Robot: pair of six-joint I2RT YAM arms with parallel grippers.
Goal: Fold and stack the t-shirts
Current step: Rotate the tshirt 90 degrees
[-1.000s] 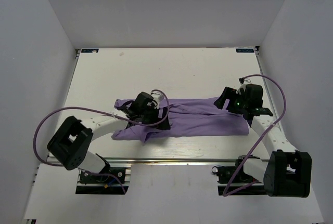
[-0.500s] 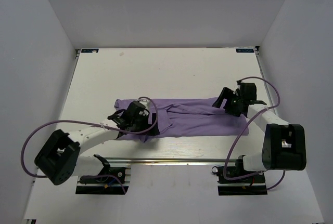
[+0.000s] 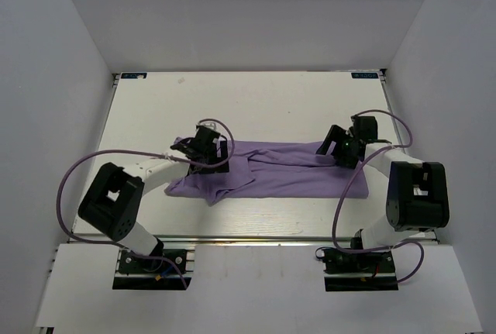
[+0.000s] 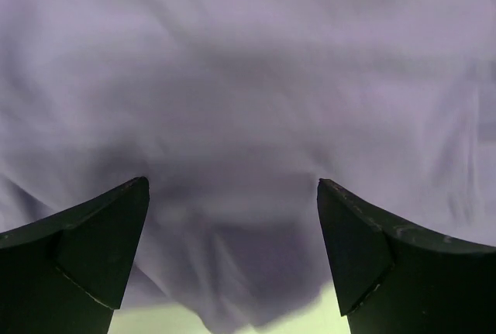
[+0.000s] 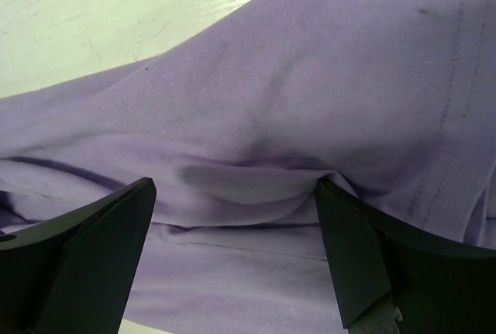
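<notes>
Left tool [image 3: 208, 146]: black and two-fingered, on the white left arm that reaches in from its base at 7 o'clock, with a thin purple cable [image 3: 77, 171] looping beside it. It sits at 9 o'clock of the counter's middle, over the left end of the cloth. In the left wrist view the left tool [image 4: 232, 187] has its fingers [image 4: 93, 249] spread wide with nothing clamped, and cloth fills the gap between them. Whether the tips touch the cloth cannot be told.
Right tool [image 3: 335, 148]: the same black build, on the right arm from the base at 5 o'clock, placed at 3 o'clock of the middle over the right end of the cloth. In the right wrist view the right tool [image 5: 236, 187] is also gaping wide and grips nothing. A raised fold runs across between its fingers [image 5: 85, 249].
T-shirt: one plain lavender short-sleeved soft cloth t-shirt [image 3: 287, 171] lies as a long rumpled band from 9 to 3 o'clock across the middle. A flap points toward 6 o'clock just under the left tool. It fills the left wrist view [image 4: 248, 78]. In the right wrist view [image 5: 310, 78] stitched seam lines show at 3 o'clock.
Counter: a pale, wood-grained rectangular counter [image 3: 256, 101] carries the shirt. It shows at 11 o'clock in the right wrist view [image 5: 77, 24].
Walls: plain grey-white walls [image 3: 248, 16] stand at 9, 12 and 3 o'clock.
</notes>
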